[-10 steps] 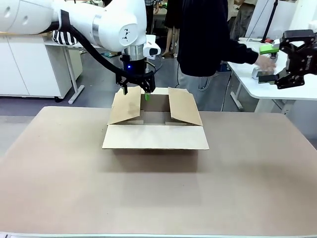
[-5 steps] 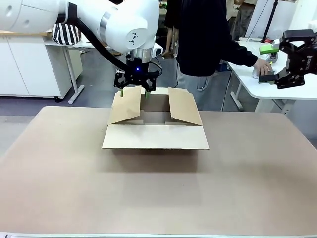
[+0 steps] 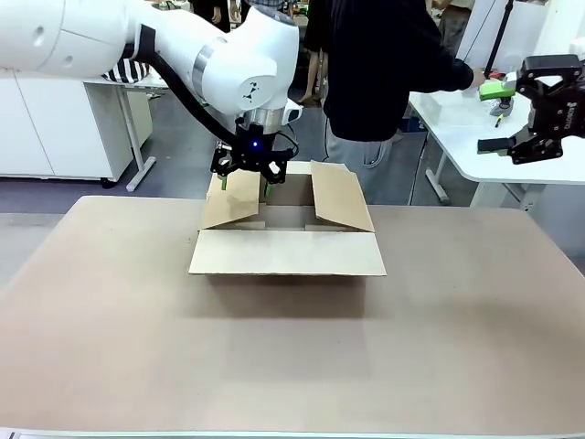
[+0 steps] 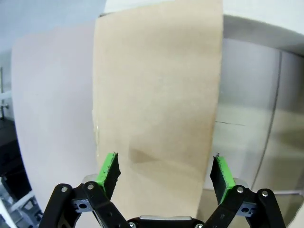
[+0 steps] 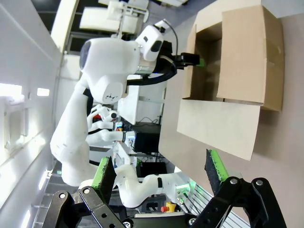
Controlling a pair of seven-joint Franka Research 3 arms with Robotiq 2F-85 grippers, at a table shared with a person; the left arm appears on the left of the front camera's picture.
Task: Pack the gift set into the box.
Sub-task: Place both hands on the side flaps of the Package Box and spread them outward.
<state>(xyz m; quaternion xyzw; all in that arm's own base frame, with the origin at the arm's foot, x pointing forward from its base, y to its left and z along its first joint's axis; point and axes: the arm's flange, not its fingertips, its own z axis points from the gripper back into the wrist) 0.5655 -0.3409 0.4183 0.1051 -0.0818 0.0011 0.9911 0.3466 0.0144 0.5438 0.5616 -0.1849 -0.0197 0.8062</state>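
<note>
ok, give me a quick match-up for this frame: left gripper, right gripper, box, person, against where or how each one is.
1 left gripper
2 right gripper
3 box
4 person

A on the table, top flaps open
B open, fingers either side of the box's left flap
C open, empty, held high at the right
D beyond the box, arm out toward the white side table

Pairs: 1-B, 2-C, 3-A, 4-D

The tan worktop (image 3: 292, 366) carries one item: the box (image 3: 286, 253), flaps open, toward 12 o'clock from centre.
</note>
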